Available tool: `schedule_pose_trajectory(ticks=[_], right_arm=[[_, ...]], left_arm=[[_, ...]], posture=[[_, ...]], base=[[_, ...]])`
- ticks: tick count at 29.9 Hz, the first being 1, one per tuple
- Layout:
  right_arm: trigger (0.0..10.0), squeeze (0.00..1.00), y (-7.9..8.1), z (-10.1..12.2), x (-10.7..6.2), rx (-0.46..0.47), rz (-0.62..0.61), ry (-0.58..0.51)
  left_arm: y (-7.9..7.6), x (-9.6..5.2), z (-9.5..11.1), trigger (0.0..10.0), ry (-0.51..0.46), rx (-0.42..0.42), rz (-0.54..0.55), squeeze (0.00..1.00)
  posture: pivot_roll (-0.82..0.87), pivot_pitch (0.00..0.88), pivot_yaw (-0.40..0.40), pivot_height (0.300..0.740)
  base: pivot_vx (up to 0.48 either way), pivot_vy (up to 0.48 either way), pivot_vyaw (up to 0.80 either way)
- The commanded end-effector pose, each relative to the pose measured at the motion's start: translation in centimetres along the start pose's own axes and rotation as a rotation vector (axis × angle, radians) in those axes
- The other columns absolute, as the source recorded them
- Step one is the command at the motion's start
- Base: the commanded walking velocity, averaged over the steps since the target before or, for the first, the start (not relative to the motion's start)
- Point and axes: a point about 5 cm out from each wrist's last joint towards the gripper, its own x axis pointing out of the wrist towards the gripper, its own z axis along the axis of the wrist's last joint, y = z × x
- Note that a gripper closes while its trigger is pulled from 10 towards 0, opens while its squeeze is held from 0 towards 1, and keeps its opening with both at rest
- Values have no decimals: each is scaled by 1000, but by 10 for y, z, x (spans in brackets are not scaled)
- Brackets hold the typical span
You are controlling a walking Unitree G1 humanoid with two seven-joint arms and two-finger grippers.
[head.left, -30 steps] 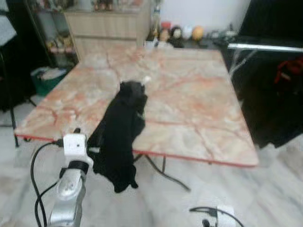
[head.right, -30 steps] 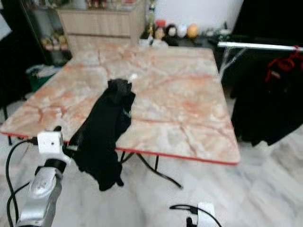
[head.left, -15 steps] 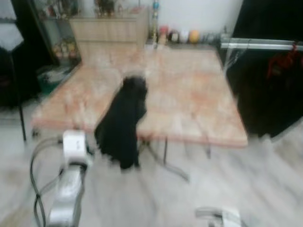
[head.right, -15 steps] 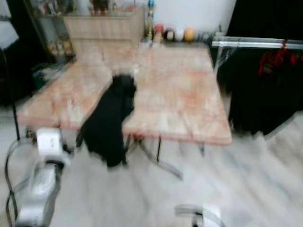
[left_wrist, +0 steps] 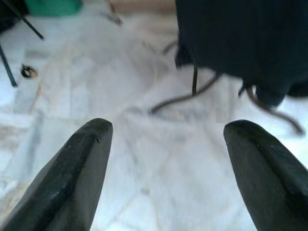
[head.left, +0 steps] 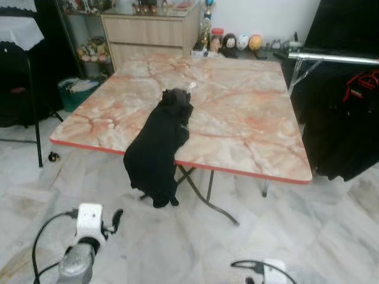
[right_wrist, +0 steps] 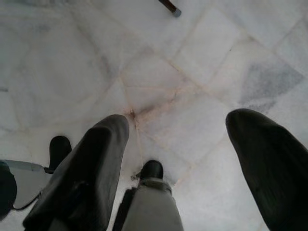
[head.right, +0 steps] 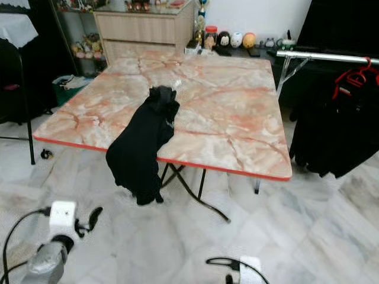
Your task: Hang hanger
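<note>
Left end effector [left_wrist: 163, 168] spread wide, black fingers [left_wrist: 72, 173] well apart, gripping nothing, pointed over the pale marble floor [left_wrist: 159, 144] toward the worktop's metal legs [left_wrist: 192, 91] and the low-hanging hem of the black garment [left_wrist: 240, 43]. From the head views, left arm [head.left: 80, 251] low at the near left, well short of the worktop. Right end effector [right_wrist: 178, 163] likewise spread, fingers [right_wrist: 91, 168] apart and empty, angled down at the floor tiles, with the robot's own foot [right_wrist: 151, 171] just beneath. Right wrist [head.left: 275, 273] barely at the near edge of the head views. Farther out, pink-veined marble worktop [head.left: 237, 118] with a red edge, standing on folding legs. Black garment [head.left: 159, 148] draped across the worktop's near edge, upper part lying on the surface, lower part hanging free toward the floor. Small white tip of the hanger [head.left: 191, 86] poking out just past the garment's top, rest hidden under the cloth. To the right of the worktop, a metal clothes rail [head.left: 334, 58] with dark clothes [head.left: 343, 136] hanging from it and a red hanger [head.left: 362, 83] hooked near its far end. Beyond the worktop, a wooden cabinet [head.left: 151, 29] and a row of small figurines [head.left: 240, 41] along the wall. At far left, a dark chair [head.left: 21, 89] and a green bin [head.left: 77, 92].
</note>
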Motion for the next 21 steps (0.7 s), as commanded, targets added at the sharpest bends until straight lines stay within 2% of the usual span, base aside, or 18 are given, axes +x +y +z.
schedule_pose_trajectory(ticks=[1, 3, 4, 5, 6, 8, 12, 14, 16, 21], right_arm=[[10000, 0, -2, 2, 0, -7, -12, -9], [10000, 0, -3, 4, 1, -13, -13, -9], [10000, 0, -11, 7, 1, -7, -25, -14], [10000, 0, -17, 8, 2, -1, -34, -17], [10000, 0, -17, 8, 2, -1, -34, -17], [10000, 0, -32, 10, 1, 3, -51, -18], [10000, 0, -40, 9, 0, 2, -59, -14], [10000, 0, -42, 5, -1, 3, -62, -8], [10000, 0, -42, 4, -2, 9, -63, -6], [10000, 0, -36, 4, -1, 4, -55, 1]], left_arm=[[0, 1, -10, 10000, 71, 39, -21, 0], [-3, 1, -25, 10000, 176, 52, -47, 0], [-6, -1, -34, 10000, 240, 31, -58, 0], [-7, -2, -39, 10000, 277, 31, -61, 0], [-7, -2, -39, 10000, 277, 31, -61, 0], [-12, -5, -50, 10000, 353, 57, -73, 0], [-14, -9, -59, 10000, 411, 62, -70, 0], [-20, -11, -64, 10000, 436, 104, -107, 0], [-22, -12, -65, 10000, 438, 107, -114, 0], [-21, -16, -71, 10000, 458, 110, -96, 0]], posture=[[149, 0, -25, 740], [144, 0, -22, 740], [141, 0, -20, 740], [137, 0, -20, 740], [137, 0, -20, 740], [139, 0, -23, 740], [138, 0, -25, 740], [126, 0, -22, 740], [123, 0, -20, 740], [132, 0, -25, 740]], base=[[0, 0, 0], [0, 0, 0], [0, 0, 0], [0, 0, 0], [0, 0, 0], [0, 0, 0], [0, 0, 0], [0, 0, 0], [0, 0, 0], [0, -284, 0]])
